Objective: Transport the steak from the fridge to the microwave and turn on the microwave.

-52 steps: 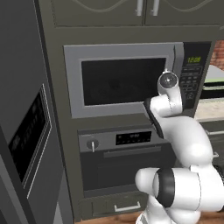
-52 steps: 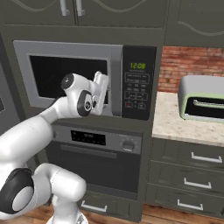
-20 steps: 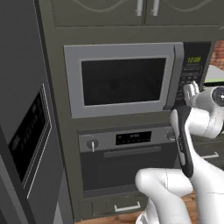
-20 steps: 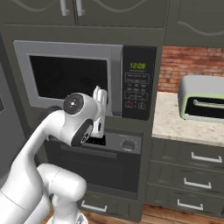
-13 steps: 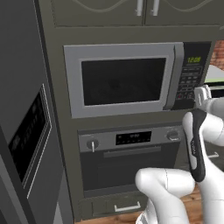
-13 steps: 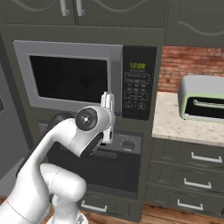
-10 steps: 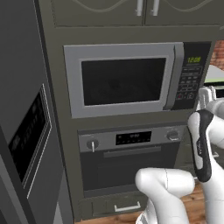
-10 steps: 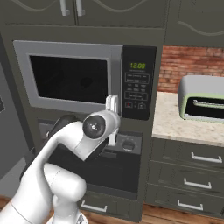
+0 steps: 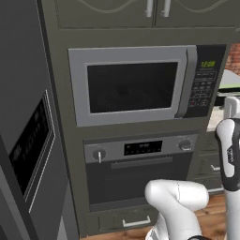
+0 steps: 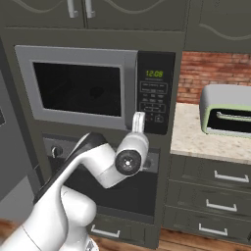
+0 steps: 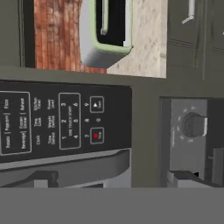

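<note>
We find the built-in silver-framed microwave (image 9: 133, 84) shut, its black keypad panel (image 10: 154, 93) on its right. Directly below the microwave sits the knobbed oven (image 9: 140, 171); right of it, the small silver toaster oven (image 10: 228, 110) stands on the counter (image 10: 196, 139).

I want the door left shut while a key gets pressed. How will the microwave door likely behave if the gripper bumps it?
The microwave door sits flush in its frame, so a push inward should hardly move it. The long handle on its keypad side suggests it swings only when pulled. The dark window looks smooth, so fingers would probably slide.
</note>
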